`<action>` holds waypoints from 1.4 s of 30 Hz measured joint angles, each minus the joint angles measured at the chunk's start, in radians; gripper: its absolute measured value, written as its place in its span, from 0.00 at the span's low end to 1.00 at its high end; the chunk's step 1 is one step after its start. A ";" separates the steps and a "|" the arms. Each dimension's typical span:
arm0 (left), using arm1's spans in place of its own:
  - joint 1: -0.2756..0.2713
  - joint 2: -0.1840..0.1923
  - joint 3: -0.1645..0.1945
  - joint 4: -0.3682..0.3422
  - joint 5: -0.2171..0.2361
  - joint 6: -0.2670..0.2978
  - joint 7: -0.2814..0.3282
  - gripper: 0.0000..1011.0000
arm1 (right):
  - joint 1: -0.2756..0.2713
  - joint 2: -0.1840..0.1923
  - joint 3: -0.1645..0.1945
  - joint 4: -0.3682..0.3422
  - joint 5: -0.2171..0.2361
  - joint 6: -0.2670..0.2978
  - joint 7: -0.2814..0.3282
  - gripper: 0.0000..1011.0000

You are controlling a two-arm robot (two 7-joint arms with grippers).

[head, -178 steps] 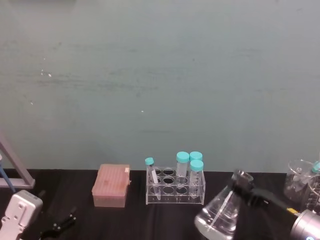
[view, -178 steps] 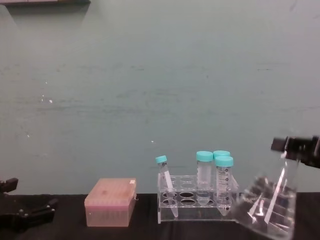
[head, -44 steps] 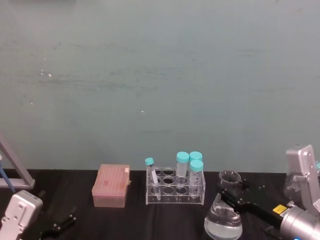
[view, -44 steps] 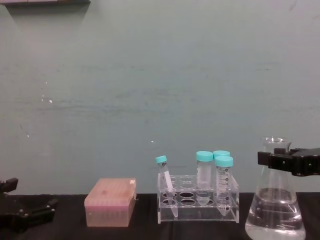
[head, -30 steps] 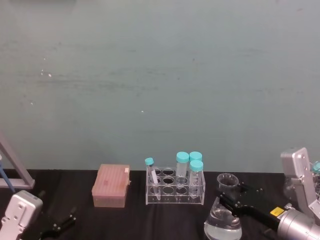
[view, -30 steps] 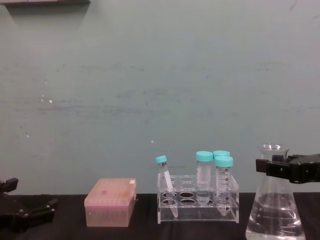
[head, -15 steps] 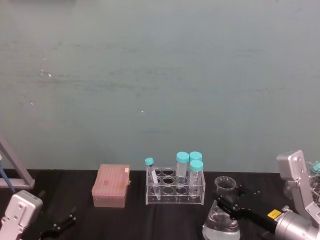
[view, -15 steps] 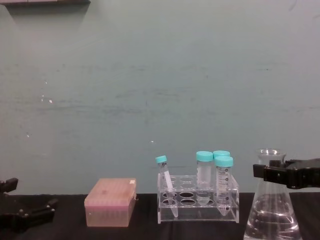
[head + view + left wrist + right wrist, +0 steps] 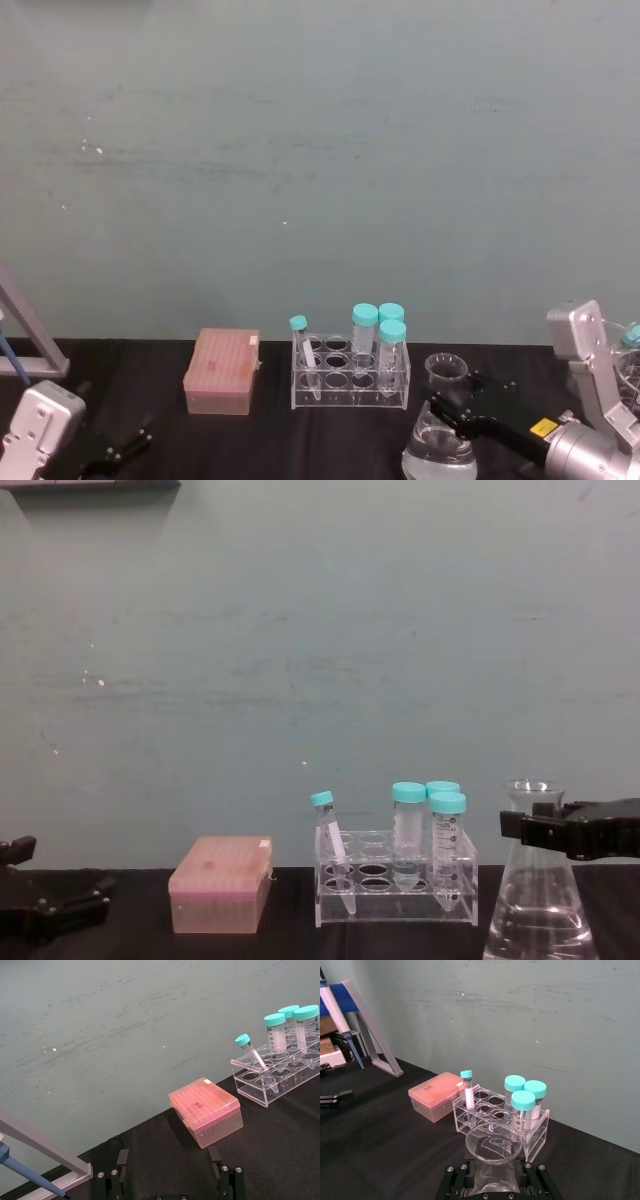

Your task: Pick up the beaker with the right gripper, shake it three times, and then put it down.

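Clenching the neck of the conical flask (image 9: 535, 920), the right claw (image 9: 537, 830) holds it upright just right of the clear tube rack (image 9: 395, 892) with its teal-capped tubes (image 9: 447, 830). Clear liquid sits in the flask's wide base; whether it touches the black worktop (image 9: 300, 440) I cannot tell. A pink tip box (image 9: 220, 885) stands left of the rack. Far left, the left claw (image 9: 170, 1187) hangs spread and empty.
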 joint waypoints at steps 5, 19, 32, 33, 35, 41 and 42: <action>0.000 0.000 0.000 0.000 0.000 0.000 0.000 0.99 | 0.004 -0.002 -0.004 0.004 -0.004 0.001 0.002 0.45; 0.000 0.000 0.000 0.000 0.000 0.000 0.000 0.99 | 0.012 -0.007 -0.018 0.014 -0.015 0.007 0.010 0.45; 0.000 0.000 0.000 0.000 0.000 0.000 0.000 0.99 | 0.024 -0.016 -0.024 0.036 -0.026 0.004 0.015 0.45; 0.000 0.000 0.000 0.000 0.000 0.000 0.000 0.99 | 0.024 -0.016 -0.024 0.036 -0.026 0.004 0.015 0.45; 0.000 0.000 0.000 0.000 0.000 0.000 0.000 0.99 | 0.026 -0.018 -0.026 0.040 -0.027 0.004 0.016 0.45; 0.000 0.000 0.000 0.000 0.000 0.000 0.000 0.99 | 0.030 -0.022 -0.026 0.049 -0.028 0.000 0.017 0.45; 0.000 0.000 0.000 0.000 0.000 0.000 0.000 0.99 | 0.031 -0.023 -0.025 0.049 -0.028 -0.001 0.017 0.45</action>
